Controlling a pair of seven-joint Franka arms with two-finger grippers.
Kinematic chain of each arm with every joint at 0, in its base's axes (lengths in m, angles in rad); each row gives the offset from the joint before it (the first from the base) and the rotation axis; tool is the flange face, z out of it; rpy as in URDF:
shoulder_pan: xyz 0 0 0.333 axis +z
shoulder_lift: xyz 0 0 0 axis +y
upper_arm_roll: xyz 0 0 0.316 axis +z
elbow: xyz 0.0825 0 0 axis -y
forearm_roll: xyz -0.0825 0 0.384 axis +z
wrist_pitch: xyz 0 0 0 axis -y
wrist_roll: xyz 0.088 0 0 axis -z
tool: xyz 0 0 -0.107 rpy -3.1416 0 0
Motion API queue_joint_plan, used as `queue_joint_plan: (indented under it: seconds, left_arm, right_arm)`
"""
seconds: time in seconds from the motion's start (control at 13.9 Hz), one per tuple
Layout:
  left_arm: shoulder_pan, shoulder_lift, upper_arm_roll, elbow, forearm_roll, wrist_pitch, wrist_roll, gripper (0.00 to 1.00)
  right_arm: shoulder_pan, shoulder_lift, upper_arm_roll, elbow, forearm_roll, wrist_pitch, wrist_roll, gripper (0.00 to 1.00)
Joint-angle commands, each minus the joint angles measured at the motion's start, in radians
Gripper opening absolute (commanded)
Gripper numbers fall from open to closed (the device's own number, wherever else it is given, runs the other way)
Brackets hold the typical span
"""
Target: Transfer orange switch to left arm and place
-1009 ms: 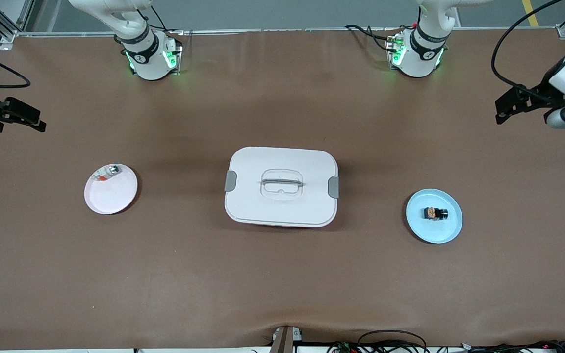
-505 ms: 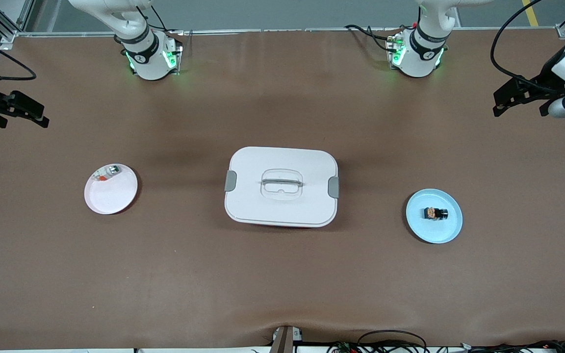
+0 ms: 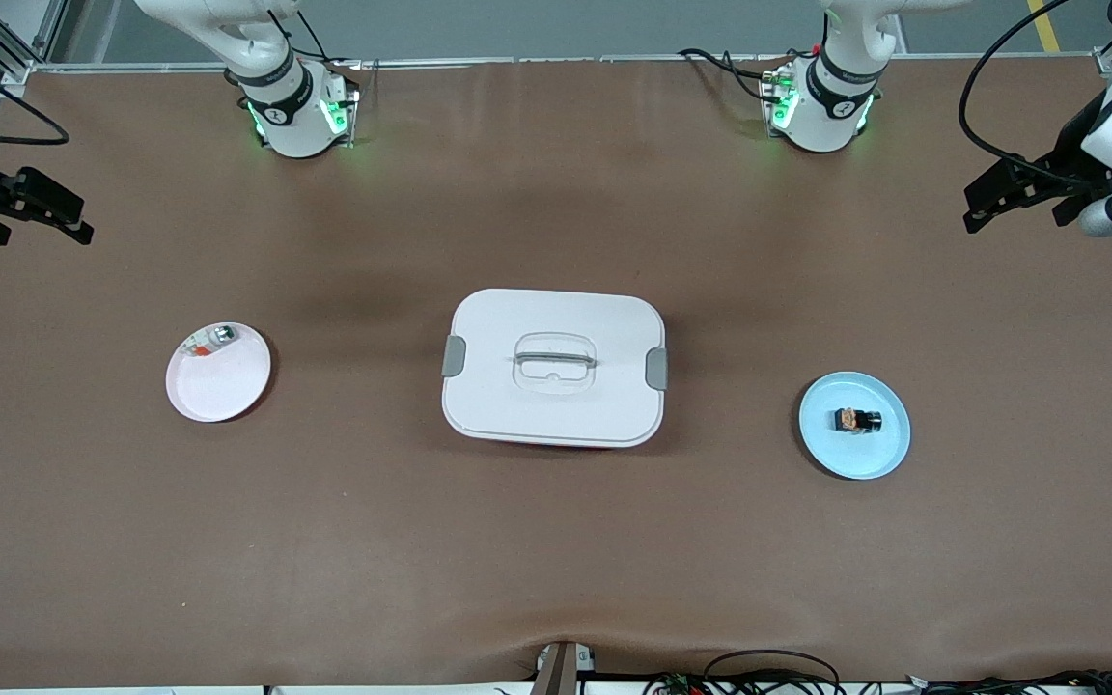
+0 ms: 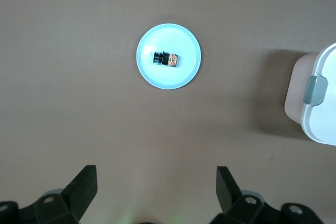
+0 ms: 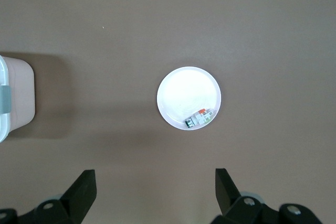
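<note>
Pre-grasp stage, nothing is being held yet. A small black-and-tan part (image 3: 856,420) is lying on the blue plate (image 3: 882,457), lower right of centre in the front view and toward the left arm's end of the table. The box (image 3: 553,405) is sitting mid-frame, between that plate and the pink plate (image 3: 218,391) at centre left. The pink plate is carrying the orange switch at its rim, farther from the front camera.

The left gripper (image 3: 1014,188) is hanging at the upper right edge of the frame, over bare table, fingers spread wide and empty. The right gripper (image 3: 25,208) is hanging at the upper left edge, likewise spread and empty; that arm looks to be waiting.

Next move, my read: the right arm needs to come down over the pink plate, straddle the switch across its narrow sides and close. Tiny part, so alignment is mattering. The handover should then be routed around or above the box.
</note>
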Motion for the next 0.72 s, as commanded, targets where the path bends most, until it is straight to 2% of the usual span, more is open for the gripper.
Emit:
queue_joint_plan:
  seconds: [0.0, 0.65]
  left_arm:
    - [-0.001, -0.004, -0.006, -0.004, -0.007, -0.004, -0.022, 1.0]
    - [0.006, 0.025, 0.003, 0.041, 0.002, -0.009, 0.04, 1.0]
  right_arm:
    - [-0.011, -0.019, 0.01, -0.013, -0.015, 0.005, -0.01, 1.0]
    - [-0.009, -0.017, 0.01, -0.01, -0.015, 0.006, -0.01, 1.0]
